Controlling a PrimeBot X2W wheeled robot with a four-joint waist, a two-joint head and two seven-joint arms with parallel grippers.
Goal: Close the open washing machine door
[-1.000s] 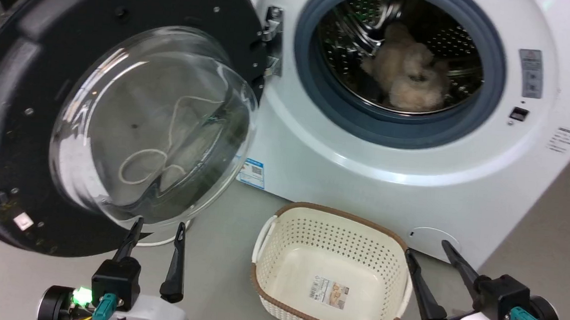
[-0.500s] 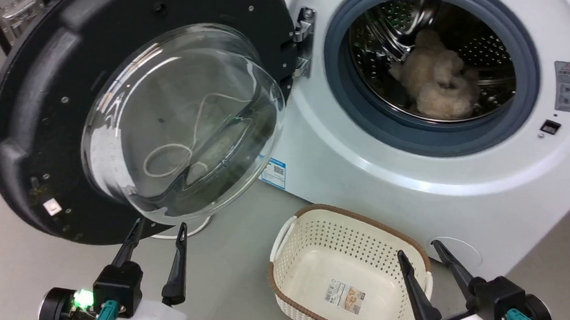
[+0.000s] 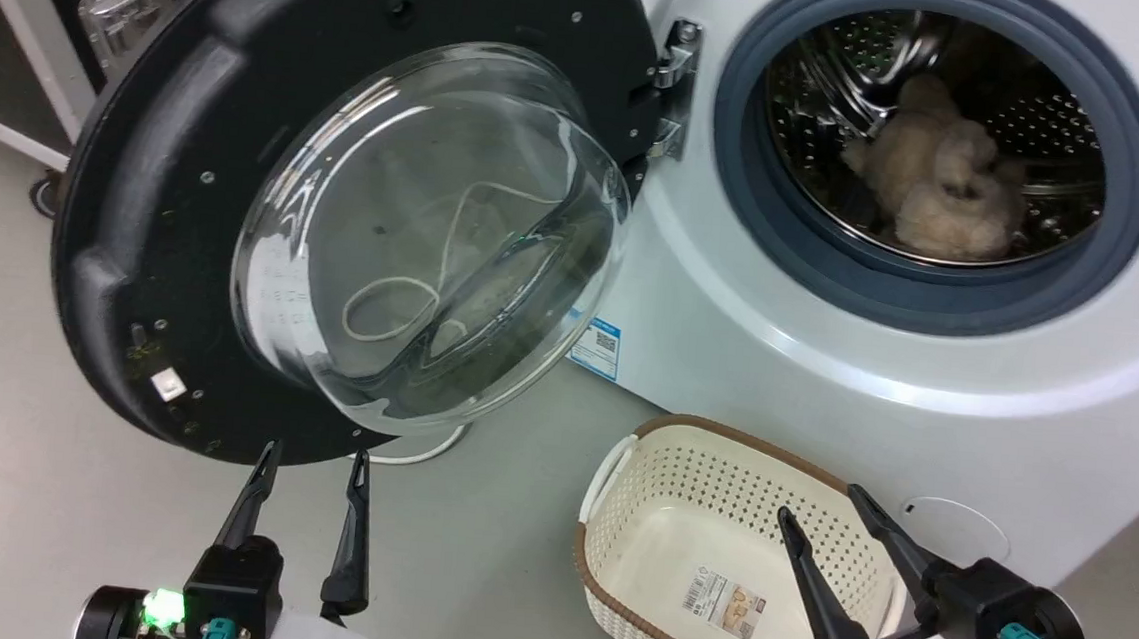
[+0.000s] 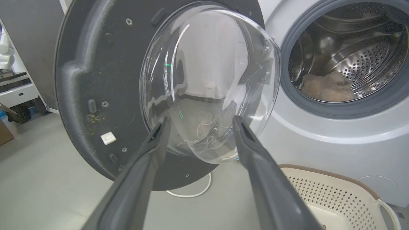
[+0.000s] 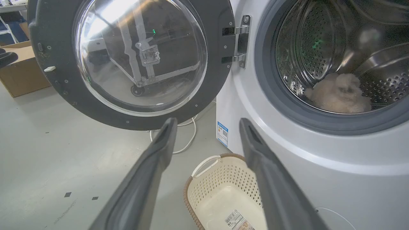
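Washing machine (image 3: 826,378) standing on grey floor, top and right side running out of head view. Washing machine door (image 3: 155,230) hanging wide open left of machine's porthole. Drum (image 3: 1046,102) holding beige fluffy bundle (image 3: 939,200), kind unclear. Cream basket (image 3: 679,473) sitting before machine, showing label sticker inside. Left gripper (image 3: 314,450) and right gripper (image 3: 820,501) hovering before machine, both gaping, gripping nothing. Against earlier frames, head camera turning left; door angle holding.
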